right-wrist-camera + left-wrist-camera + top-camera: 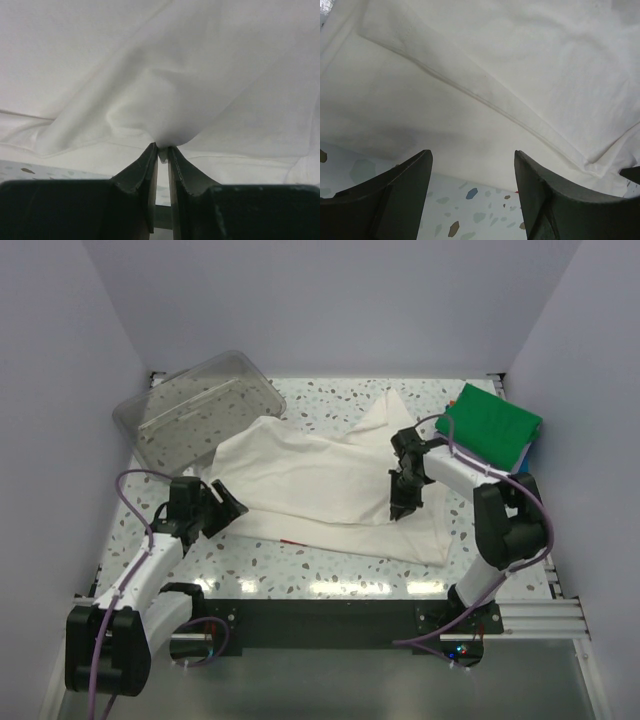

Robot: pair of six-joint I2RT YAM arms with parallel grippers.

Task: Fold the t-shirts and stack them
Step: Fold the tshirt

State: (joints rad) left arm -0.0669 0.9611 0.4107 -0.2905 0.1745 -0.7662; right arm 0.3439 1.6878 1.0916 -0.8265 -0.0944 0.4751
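A cream-white t-shirt (pixel 320 480) lies spread and rumpled across the middle of the table. My right gripper (pixel 402 508) is shut on a pinch of its cloth (pixel 163 150) near the shirt's right side, and the fabric bunches up from the tips. My left gripper (pixel 232 504) stands open at the shirt's left edge, its fingers (pixel 405 190) over bare table with the shirt's hem (pixel 470 95) just ahead and nothing between them. A folded green t-shirt (pixel 490 425) tops a small stack at the back right, with a blue edge showing beneath it.
A clear plastic tub (pixel 200 405) sits tilted at the back left, touching the shirt's corner. The speckled table (pixel 320 565) ends at a black rail by the arm bases. Pale walls close in the left, right and back.
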